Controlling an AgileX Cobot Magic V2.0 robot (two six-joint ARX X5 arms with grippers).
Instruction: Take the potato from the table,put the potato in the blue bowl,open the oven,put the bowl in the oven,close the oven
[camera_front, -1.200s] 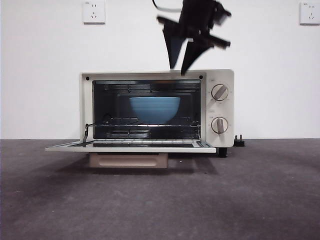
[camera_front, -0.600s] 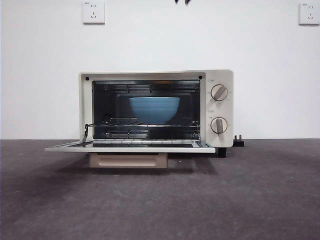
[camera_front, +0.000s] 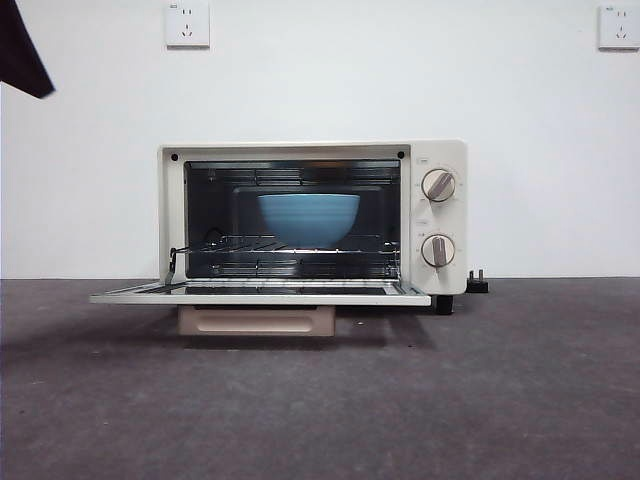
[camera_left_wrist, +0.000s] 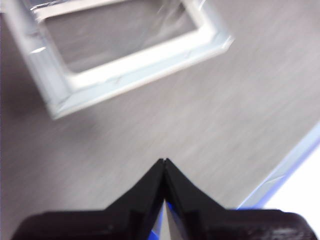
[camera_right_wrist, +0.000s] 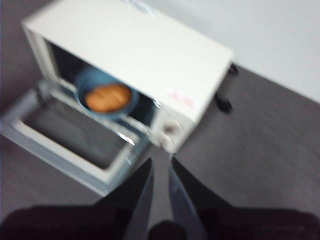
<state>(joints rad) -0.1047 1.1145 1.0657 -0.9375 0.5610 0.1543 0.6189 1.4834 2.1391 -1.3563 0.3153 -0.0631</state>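
The oven (camera_front: 440, 160) stands with its door (camera_front: 260, 297) folded down flat. On the rack inside sits the blue bowl (camera_front: 308, 218). From above, the right wrist view shows the potato (camera_right_wrist: 107, 97) lying in the bowl (camera_right_wrist: 84, 82) inside the oven (camera_right_wrist: 140, 55). My right gripper (camera_right_wrist: 161, 162) hangs high over the oven's knob side, its jaws a narrow gap apart and empty. My left gripper (camera_left_wrist: 164, 161) is shut and empty, above the table beside a corner of the open door (camera_left_wrist: 140, 70). A black arm tip (camera_front: 20, 50) shows at the front view's top left corner.
The beige handle (camera_front: 257, 321) hangs under the open door, just above the table (camera_front: 400, 400). A black plug (camera_front: 479, 283) lies behind the oven's right foot. Wall sockets (camera_front: 188, 22) sit high on the white wall. The table's edge (camera_left_wrist: 285, 170) runs near the left gripper.
The gripper that hung over the oven's top has risen out of the front view. A black arm tip has come in at the top left corner. The oven, door and bowl have not moved.
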